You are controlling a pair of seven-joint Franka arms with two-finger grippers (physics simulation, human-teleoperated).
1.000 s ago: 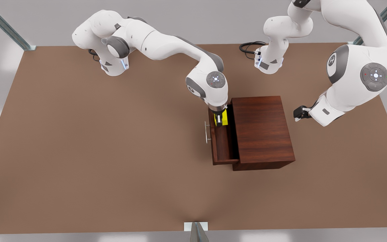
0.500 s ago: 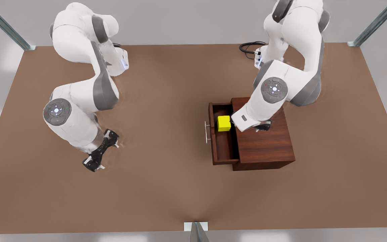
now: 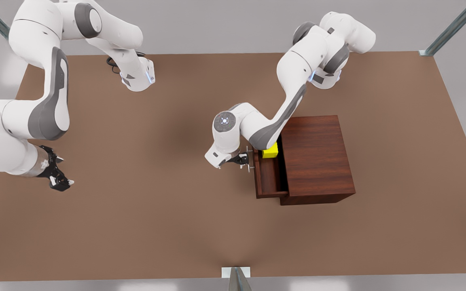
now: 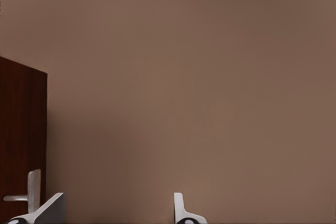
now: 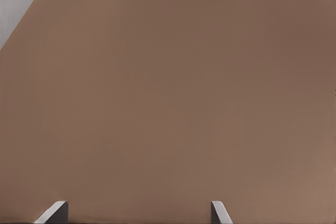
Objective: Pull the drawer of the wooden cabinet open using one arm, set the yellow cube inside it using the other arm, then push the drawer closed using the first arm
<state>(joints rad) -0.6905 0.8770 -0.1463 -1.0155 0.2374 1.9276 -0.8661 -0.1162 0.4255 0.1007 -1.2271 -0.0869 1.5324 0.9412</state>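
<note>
The wooden cabinet stands right of the table's middle in the front view, its drawer pulled out toward the front view's left. The yellow cube lies inside the drawer at its far end, partly hidden by an arm link. My left gripper hovers open just outside the drawer front, one fingertip next to the metal handle. Far off at the front view's left, my right gripper is open over bare table, holding nothing.
The brown table spreads wide around the cabinet. Both arm bases sit at its far edge, with a black cable by the base on the front view's left. Metal frame posts stand at the corners.
The right gripper let go of the yellow cube in the drawer and swung away to the front view's left. The left arm came across over the cabinet top and down to the drawer handle.
</note>
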